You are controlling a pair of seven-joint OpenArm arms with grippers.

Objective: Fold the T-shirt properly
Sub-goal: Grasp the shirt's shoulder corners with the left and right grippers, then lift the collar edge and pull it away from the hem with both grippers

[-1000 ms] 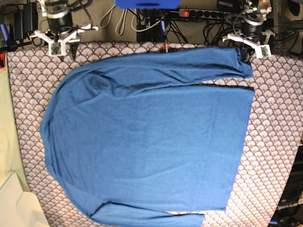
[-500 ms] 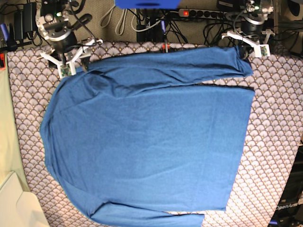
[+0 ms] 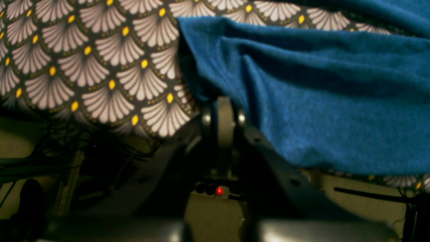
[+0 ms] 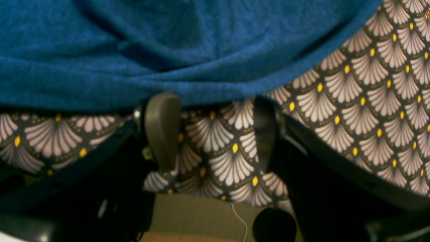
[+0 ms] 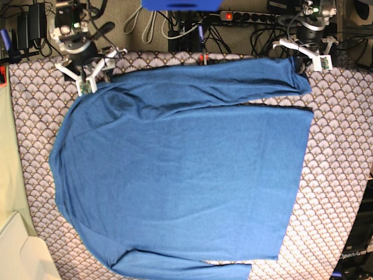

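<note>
The blue T-shirt (image 5: 186, 169) lies spread flat on the fan-patterned tablecloth (image 5: 338, 146), one sleeve along the far edge. My left gripper (image 5: 301, 61) is at that sleeve's cuff. In the left wrist view its fingers (image 3: 223, 111) are pressed together at the cuff's corner, and the fabric (image 3: 319, 101) drapes to their right. My right gripper (image 5: 93, 80) is at the far shoulder edge. In the right wrist view it (image 4: 213, 114) is open, its fingertips (image 4: 161, 127) well above the cloth just short of the shirt's bunched edge (image 4: 168, 43).
Cables and a power strip (image 5: 245, 16) lie past the table's far edge. A cream-coloured surface (image 5: 17, 251) sits at the near left corner. The table's far edge drops off right behind both grippers (image 3: 100, 141).
My right gripper has come down over the shirt's shoulder and turned. My left gripper has stayed at the sleeve cuff.
</note>
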